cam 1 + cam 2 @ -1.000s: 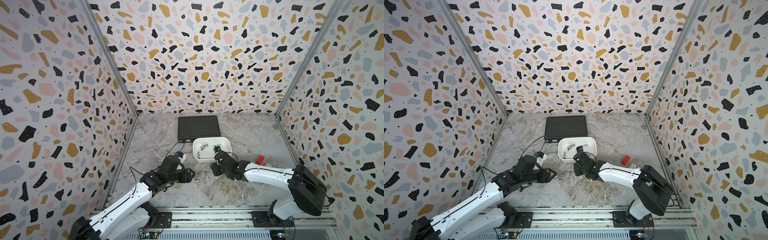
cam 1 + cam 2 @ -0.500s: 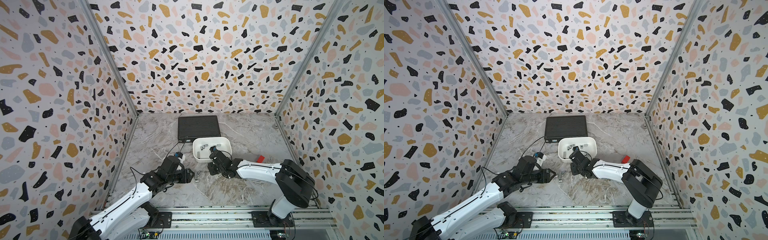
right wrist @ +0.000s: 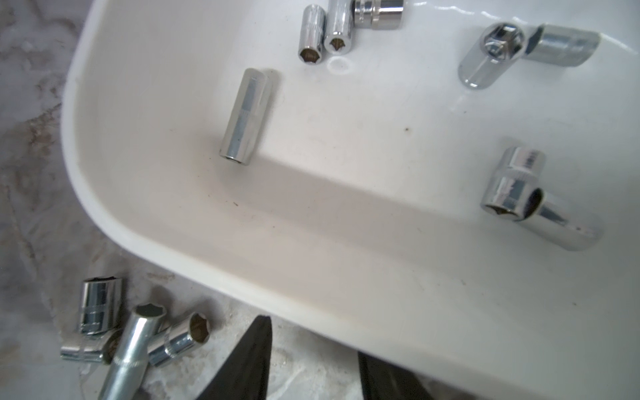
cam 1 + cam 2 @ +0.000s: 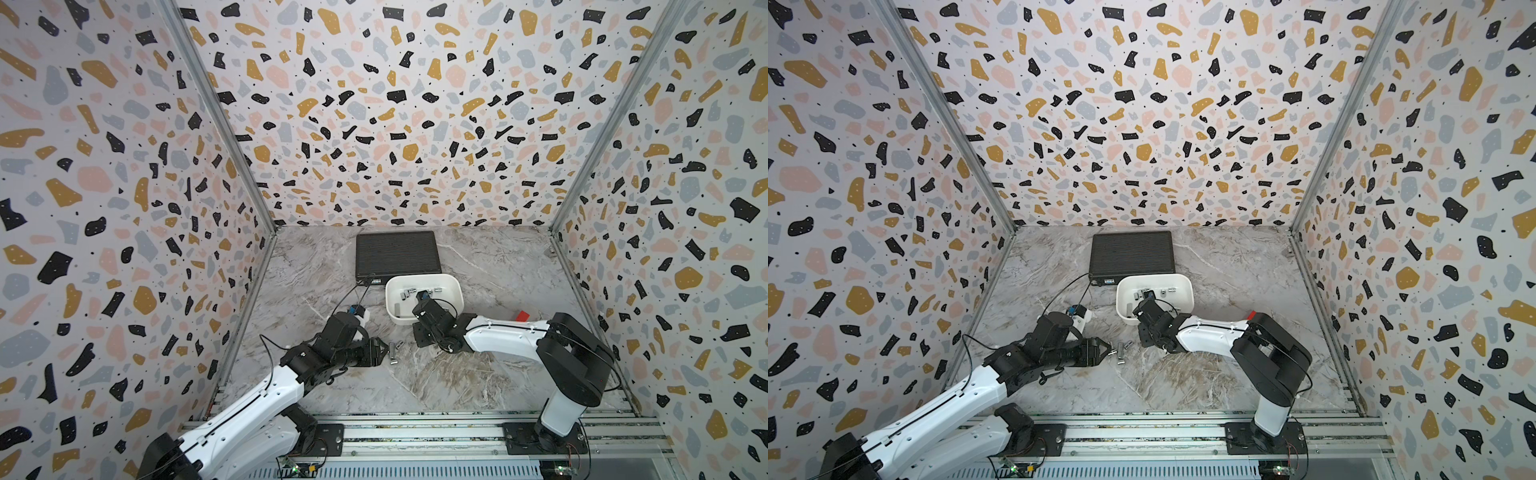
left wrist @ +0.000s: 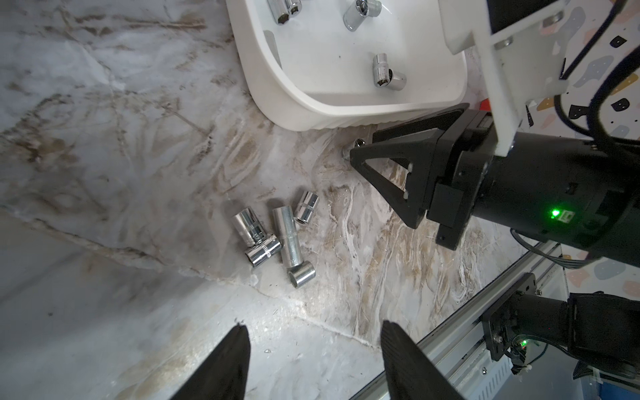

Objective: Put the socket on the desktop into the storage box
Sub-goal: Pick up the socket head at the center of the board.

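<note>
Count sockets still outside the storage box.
6. Five lie clustered on the desktop before the left tool: a long socket, four short ones around it. The sixth is at the tip of the right tool beside the storage box; gripped or lying, unclear. Others may be hidden.

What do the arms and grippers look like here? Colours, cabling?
Left arm and right arm: white link shells, black joints, thin black cables alongside. Left gripper and right gripper: black, tapered triangular fingers. White bracket and green light at the right wrist.
</note>
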{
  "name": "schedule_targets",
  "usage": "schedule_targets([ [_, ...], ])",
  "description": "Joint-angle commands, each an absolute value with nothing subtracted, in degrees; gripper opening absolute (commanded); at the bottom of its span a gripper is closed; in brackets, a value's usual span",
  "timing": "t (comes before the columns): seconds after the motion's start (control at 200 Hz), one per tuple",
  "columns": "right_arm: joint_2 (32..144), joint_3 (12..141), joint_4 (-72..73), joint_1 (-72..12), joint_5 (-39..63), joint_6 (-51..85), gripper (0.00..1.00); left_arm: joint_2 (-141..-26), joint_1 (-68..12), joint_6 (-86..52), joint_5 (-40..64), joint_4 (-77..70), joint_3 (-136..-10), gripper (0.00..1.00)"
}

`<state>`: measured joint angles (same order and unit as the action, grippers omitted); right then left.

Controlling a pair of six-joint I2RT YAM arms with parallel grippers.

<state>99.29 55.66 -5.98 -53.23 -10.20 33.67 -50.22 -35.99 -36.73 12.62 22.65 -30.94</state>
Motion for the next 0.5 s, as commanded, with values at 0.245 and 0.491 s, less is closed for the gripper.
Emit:
schedule_targets([
  [0.245,101.1,58.6,-7.5,-53.5,-11.9,34.5,0.44,-48.9,-35.6,-37.0,11.5,22.0,-30.1,0.64],
  [0.491,102.7,59.8,-7.6,-53.4,-12.2,34.7,0.43,-48.7,-35.6,-37.0,11.1,22.3,-30.3,0.63],
])
